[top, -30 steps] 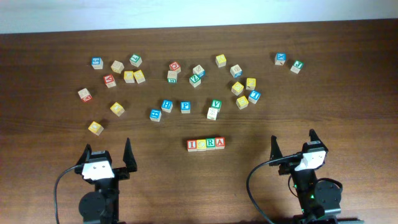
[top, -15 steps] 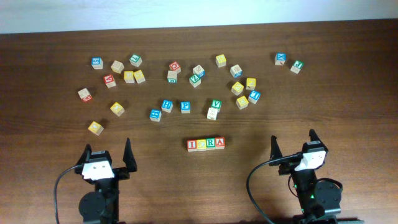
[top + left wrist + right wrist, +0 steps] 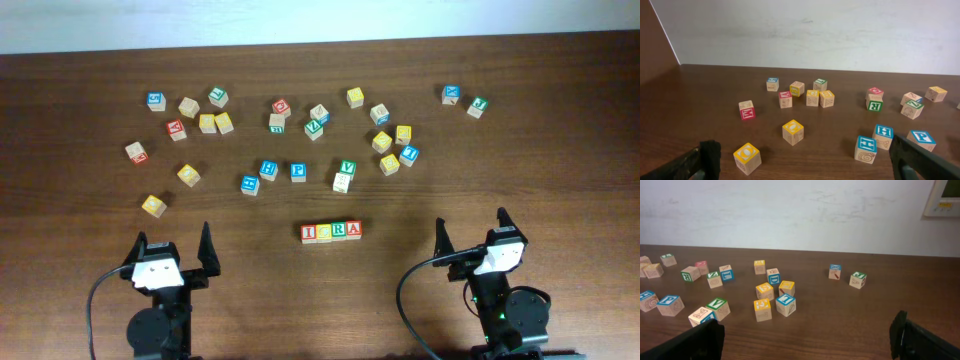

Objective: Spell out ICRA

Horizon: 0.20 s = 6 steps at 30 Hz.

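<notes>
A row of wooden letter blocks [image 3: 331,231] lies side by side at the table's front middle; the red A at its right end is readable, the other letters are too small to tell. My left gripper [image 3: 174,247] is open and empty at the front left, well left of the row. My right gripper [image 3: 470,233] is open and empty at the front right, well right of the row. The row is out of both wrist views.
Several loose letter blocks are scattered across the far half of the table, among them a blue P block [image 3: 298,171], a yellow block [image 3: 153,205] nearest my left gripper, also in the left wrist view [image 3: 747,158], and a blue block [image 3: 452,94] at the back right.
</notes>
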Available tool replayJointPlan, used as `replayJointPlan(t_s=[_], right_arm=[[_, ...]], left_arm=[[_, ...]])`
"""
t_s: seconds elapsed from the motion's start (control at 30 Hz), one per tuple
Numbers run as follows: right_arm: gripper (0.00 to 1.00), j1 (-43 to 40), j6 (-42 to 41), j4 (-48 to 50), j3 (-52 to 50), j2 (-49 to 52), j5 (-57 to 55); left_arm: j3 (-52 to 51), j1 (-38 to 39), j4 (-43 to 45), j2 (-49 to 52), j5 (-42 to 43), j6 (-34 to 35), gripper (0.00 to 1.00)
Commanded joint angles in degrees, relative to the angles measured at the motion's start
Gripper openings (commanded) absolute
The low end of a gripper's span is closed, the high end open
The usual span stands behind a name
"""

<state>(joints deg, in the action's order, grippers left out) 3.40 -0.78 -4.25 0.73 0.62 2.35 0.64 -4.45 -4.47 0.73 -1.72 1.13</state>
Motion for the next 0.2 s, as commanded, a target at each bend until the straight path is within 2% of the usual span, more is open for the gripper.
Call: replayJointPlan(t_s=[0.0,0.17], right_arm=[[0.98,-0.4,0.4,-0.2,-0.4,-0.4,-0.5],[0.98,-0.4,0.4,-0.2,-0.4,-0.4,-0.5]], left_arm=[[-0.1,0.3,-0.3,-0.4,0.4,-0.7,0.99],[-0.1,0.3,-0.3,-0.4,0.4,-0.7,0.99]])
